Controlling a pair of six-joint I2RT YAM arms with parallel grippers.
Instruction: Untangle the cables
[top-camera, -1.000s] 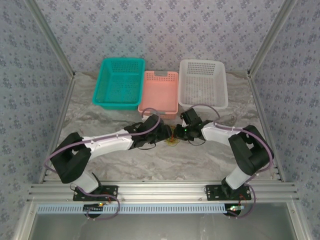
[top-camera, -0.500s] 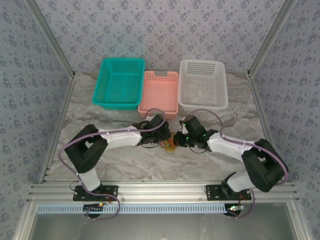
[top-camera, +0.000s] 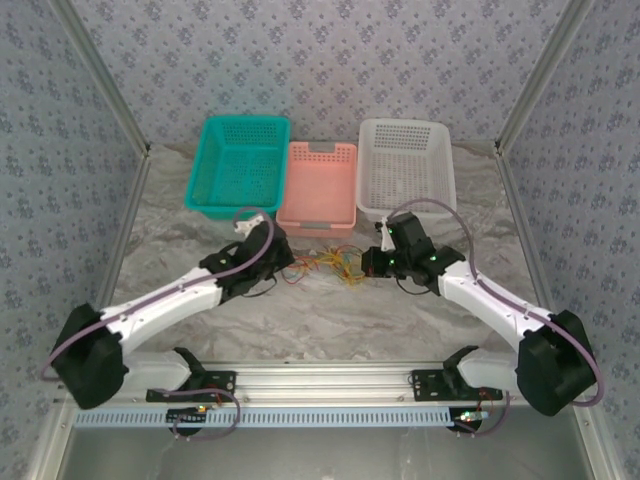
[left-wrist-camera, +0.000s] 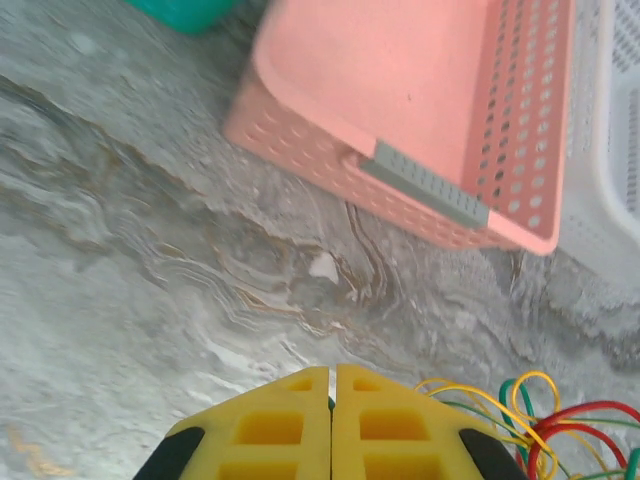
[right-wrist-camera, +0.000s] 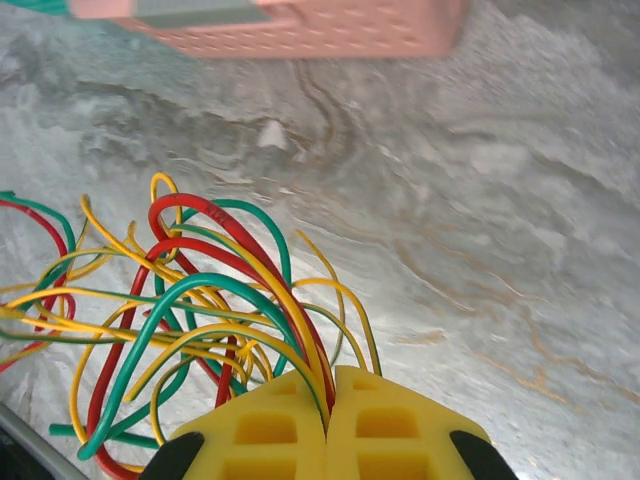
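Observation:
The cables (top-camera: 325, 265), thin red, yellow and green wires, hang in a tangle stretched between my two grippers over the marble table, in front of the pink basket. My right gripper (right-wrist-camera: 330, 372) is shut on several red, yellow and green strands of the cables (right-wrist-camera: 200, 310), which loop out to its left. My left gripper (left-wrist-camera: 331, 370) has its yellow pads pressed together with a sliver of green wire between them. The rest of the cables (left-wrist-camera: 545, 420) lie to its right. From above, the left gripper (top-camera: 283, 270) and right gripper (top-camera: 362, 266) face each other.
Three baskets stand at the back: teal (top-camera: 240, 165), pink (top-camera: 318, 185) and white (top-camera: 405, 168). The pink basket (left-wrist-camera: 400, 110) is close ahead of the left gripper, and its wall (right-wrist-camera: 300, 25) is just beyond the right gripper. Metal frame posts border both sides.
The left gripper has shut. Both arms have risen, and the grippers have drawn apart sideways, pulling the bundle from a small clump into a wider spread.

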